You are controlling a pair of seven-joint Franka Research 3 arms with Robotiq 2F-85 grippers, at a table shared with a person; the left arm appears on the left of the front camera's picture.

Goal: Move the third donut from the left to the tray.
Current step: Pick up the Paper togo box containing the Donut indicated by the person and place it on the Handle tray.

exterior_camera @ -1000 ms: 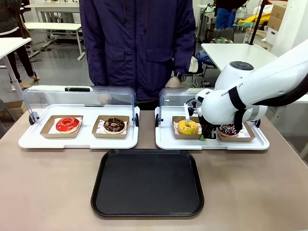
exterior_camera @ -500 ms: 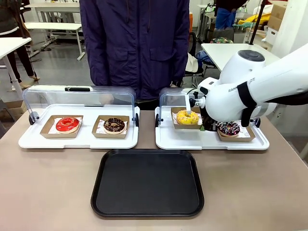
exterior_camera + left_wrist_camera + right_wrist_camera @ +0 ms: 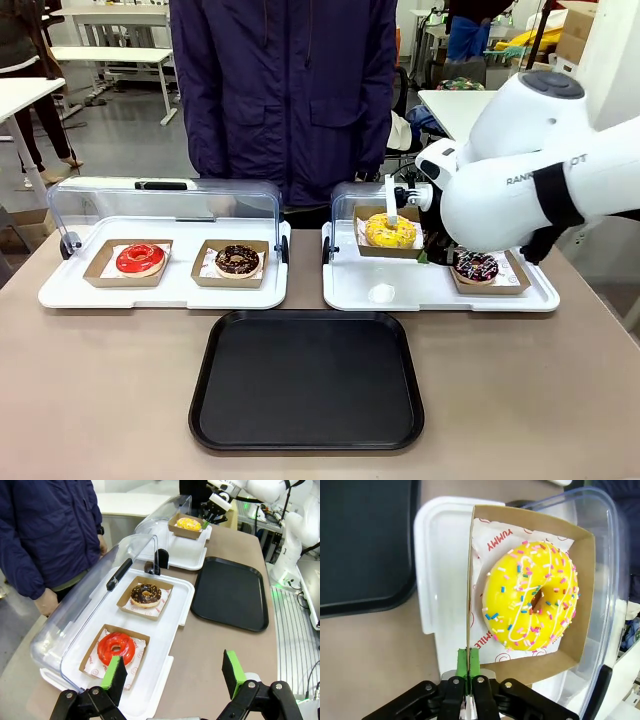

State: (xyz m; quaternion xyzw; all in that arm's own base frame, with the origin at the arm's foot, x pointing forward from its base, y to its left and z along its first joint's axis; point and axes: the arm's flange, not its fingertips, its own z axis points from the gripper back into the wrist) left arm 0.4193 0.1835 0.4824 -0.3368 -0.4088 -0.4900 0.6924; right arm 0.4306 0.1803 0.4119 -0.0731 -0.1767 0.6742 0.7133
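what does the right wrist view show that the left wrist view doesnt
Right wrist view alone: the right pincer shut on the holder's wall edge, the yellow donut's sprinkles and the liner's print.

Left wrist view alone: the open left pincer, the red donut, a chocolate donut and a person's sleeve.

Both: the yellow donut and the black tray.

We see a brown table (image 3: 100,380) carrying the black tray (image 3: 306,381) near the middle, with two white lidded trays beyond it, one far left (image 3: 165,290) and one far right (image 3: 430,293).
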